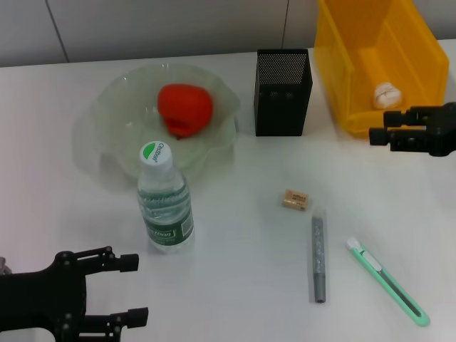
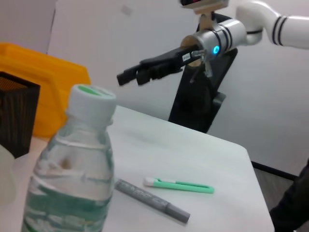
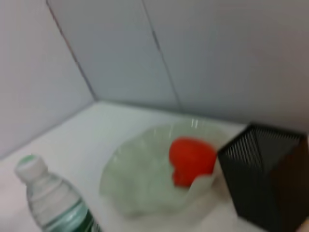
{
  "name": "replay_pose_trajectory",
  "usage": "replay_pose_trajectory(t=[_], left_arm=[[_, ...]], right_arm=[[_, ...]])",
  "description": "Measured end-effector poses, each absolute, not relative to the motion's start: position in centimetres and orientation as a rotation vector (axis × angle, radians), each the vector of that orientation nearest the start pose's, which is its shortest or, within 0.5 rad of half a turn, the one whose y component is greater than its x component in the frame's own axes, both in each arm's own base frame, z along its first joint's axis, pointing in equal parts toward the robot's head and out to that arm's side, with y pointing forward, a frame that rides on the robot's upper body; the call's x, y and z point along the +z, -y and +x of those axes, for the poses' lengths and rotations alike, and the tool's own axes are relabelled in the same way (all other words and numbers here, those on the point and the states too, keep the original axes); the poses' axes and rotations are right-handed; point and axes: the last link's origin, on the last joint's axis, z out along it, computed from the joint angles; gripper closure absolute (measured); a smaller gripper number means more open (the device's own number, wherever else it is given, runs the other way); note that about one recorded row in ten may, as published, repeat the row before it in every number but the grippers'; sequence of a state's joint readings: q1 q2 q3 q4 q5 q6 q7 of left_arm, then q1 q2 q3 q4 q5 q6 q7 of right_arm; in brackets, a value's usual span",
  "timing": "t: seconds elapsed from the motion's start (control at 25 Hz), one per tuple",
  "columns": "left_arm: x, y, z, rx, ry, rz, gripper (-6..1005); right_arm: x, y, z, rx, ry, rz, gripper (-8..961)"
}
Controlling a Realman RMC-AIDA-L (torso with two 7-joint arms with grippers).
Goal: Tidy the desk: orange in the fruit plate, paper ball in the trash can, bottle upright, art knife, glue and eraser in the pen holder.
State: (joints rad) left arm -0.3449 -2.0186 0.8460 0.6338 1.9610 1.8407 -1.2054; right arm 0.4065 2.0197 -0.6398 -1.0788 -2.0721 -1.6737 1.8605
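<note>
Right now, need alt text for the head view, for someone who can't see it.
A white desk with an upright bottle beside a fruit plate holding an orange. An eraser, glue and art knife lie loose before a pen holder and trash can. The open left gripper sits nearest; the right gripper hovers by the can.

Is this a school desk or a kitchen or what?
Probably an office or lab desk set up for a robot: a plain white desk by a bare wall, with a pen holder, eraser and glue on it, and a yellow trash can.
</note>
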Motion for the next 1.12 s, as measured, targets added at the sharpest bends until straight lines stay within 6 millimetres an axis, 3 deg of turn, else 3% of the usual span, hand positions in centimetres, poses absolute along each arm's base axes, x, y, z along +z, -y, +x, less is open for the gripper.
replay_pose_trajectory(t=[0.28, 0.4, 0.52, 0.6, 0.72, 0.8, 1.12], left_arm=[[0.2, -24.9, -28.7, -0.769, 0.472, -3.037, 184], [0.1, -24.9, -28.6, -0.766, 0.465, -3.046, 184], [-0.2, -24.9, -28.3, -0.763, 0.452, -3.064, 184], [-0.2, -24.9, -28.2, -0.761, 0.449, -3.070, 184], [-0.5, -24.9, -28.1, -0.758, 0.444, -3.081, 184], [-0.5, -24.9, -28.1, -0.758, 0.444, -3.081, 184], [-0.6, -24.9, -28.1, -0.740, 0.443, -3.086, 184]], right_arm=[[11.2, -33.5, 26.6, 0.222, -1.113, -2.584, 341], [11.8, -34.5, 25.0, -0.010, -1.179, -2.600, 341], [11.6, -35.1, 24.1, -0.123, -1.192, -2.605, 341], [10.7, -35.9, 22.5, -0.296, -1.179, -2.617, 341], [9.9, -36.4, 21.7, -0.392, -1.163, -2.615, 342], [8.2, -37.0, 20.0, -0.521, -1.146, -2.604, 342], [4.3, -37.7, 17.0, -0.738, -1.121, -2.543, 342]])
